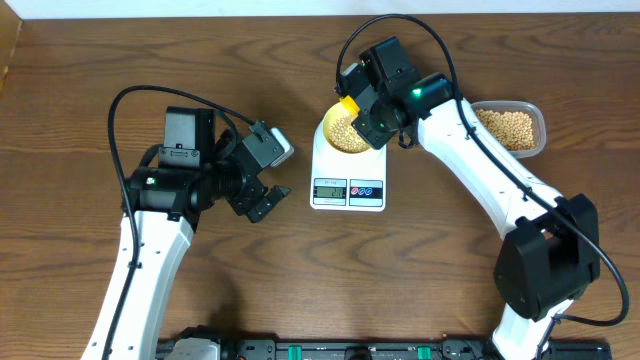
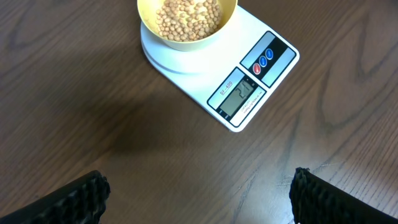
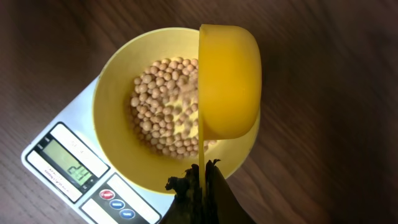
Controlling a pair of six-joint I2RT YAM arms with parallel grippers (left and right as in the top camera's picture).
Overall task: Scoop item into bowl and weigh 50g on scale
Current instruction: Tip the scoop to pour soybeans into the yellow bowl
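Observation:
The pale-yellow bowl [image 1: 345, 130] sits on the white scale [image 1: 348, 190] and holds a pile of tan beans [image 3: 165, 118]. My right gripper [image 3: 204, 180] is shut on the handle of a yellow scoop [image 3: 229, 81], tipped on its side over the bowl's right rim with its mouth toward the beans. In the overhead view the scoop [image 1: 347, 105] shows at the bowl's far edge under the right gripper [image 1: 375, 115]. My left gripper [image 1: 262, 195] is open and empty, left of the scale. The bowl [image 2: 186, 22] and scale [image 2: 245, 87] show in the left wrist view, with both fingers [image 2: 199, 196] wide apart.
A clear plastic tub [image 1: 510, 128] with more beans stands at the right, behind my right arm. The scale's display [image 3: 68, 165] is lit but its digits are too small to read surely. The table is dark brown wood.

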